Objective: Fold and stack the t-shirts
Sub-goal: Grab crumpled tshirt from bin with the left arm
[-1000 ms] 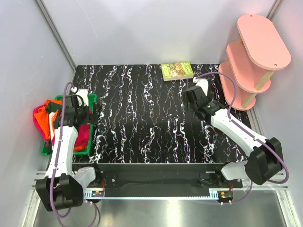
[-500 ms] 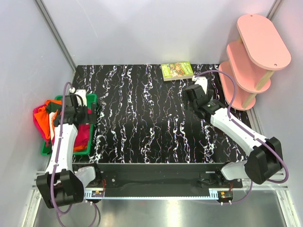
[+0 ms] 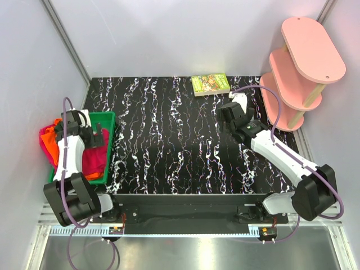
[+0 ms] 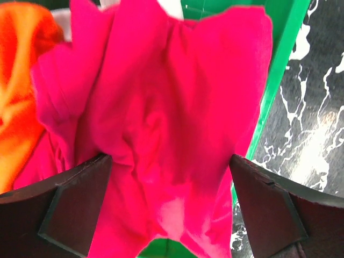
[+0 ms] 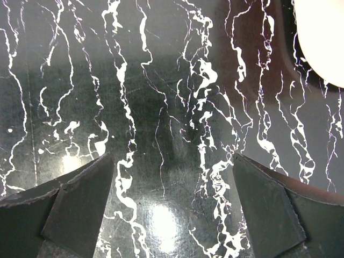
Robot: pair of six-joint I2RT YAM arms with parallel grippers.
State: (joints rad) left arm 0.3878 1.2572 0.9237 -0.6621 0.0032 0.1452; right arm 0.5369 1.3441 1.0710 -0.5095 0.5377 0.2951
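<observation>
Crumpled t-shirts lie in a green bin [image 3: 108,121] on the table's left end. A crimson-red t-shirt [image 3: 95,160] is on top, with an orange one [image 3: 49,145] and a magenta-pink one [image 3: 44,133] hanging over the left side. My left gripper [image 3: 95,139] hovers open just above the pile. In the left wrist view the crimson-red shirt [image 4: 161,107] fills the space between the spread fingers [image 4: 70,209], with the orange shirt [image 4: 21,80] at left and a sliver of white cloth [image 4: 171,5] at top. My left gripper [image 4: 171,207] holds nothing. My right gripper [image 3: 226,119] is open and empty above the bare table [image 5: 172,134].
A small green-covered book [image 3: 210,84] lies at the table's far edge. A pink tiered shelf [image 3: 298,67] stands at the far right; its pale base [image 5: 322,37] shows in the right wrist view. The green bin wall [image 4: 279,59] stands on the black marbled table [image 3: 169,140].
My left arm has swung to the left, carrying its gripper further over the bin of shirts. The right arm has barely moved.
</observation>
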